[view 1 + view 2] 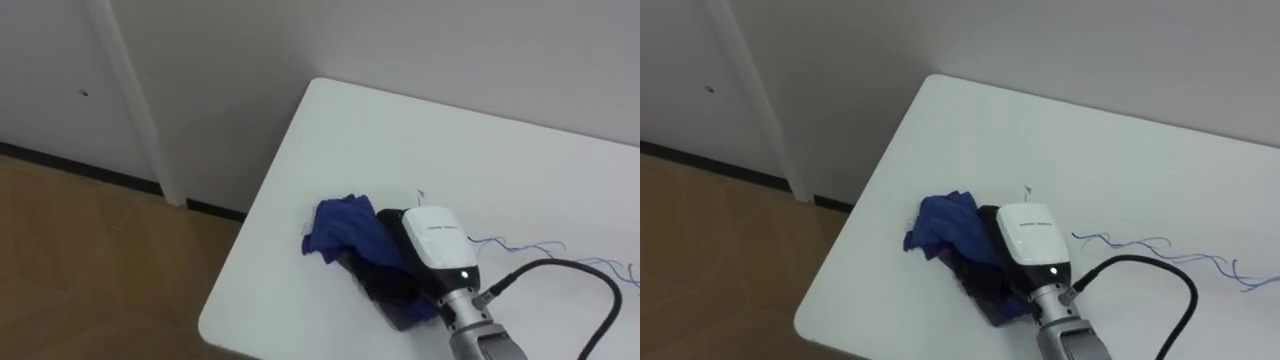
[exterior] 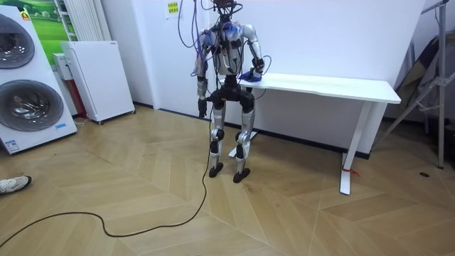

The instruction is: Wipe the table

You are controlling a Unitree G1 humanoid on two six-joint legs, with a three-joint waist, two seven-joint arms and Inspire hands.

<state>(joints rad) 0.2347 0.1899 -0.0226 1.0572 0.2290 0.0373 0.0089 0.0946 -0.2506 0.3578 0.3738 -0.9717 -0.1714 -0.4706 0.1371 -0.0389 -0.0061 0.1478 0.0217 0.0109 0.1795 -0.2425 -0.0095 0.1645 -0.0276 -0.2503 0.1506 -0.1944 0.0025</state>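
Note:
A crumpled blue cloth (image 1: 340,228) lies near the left end of the white table (image 1: 400,140), close to its front edge. My right hand (image 1: 432,238) comes in from the lower right and rests on the cloth's right part. Its dark fingers (image 1: 385,285) curl down over the cloth and press it to the tabletop. The cloth bunches out to the left of the hand. In the room view I stand upright at the table's (image 2: 334,87) left end with the right hand (image 2: 257,69) up on the cloth (image 2: 249,77). My left hand (image 2: 202,107) hangs at my side.
Thin blue scribble marks (image 1: 525,245) run across the tabletop right of my hand. A white wall stands behind the table, with wood floor (image 1: 90,270) to the left. In the room view a white cabinet (image 2: 98,78) and washing machines (image 2: 25,85) stand at the left.

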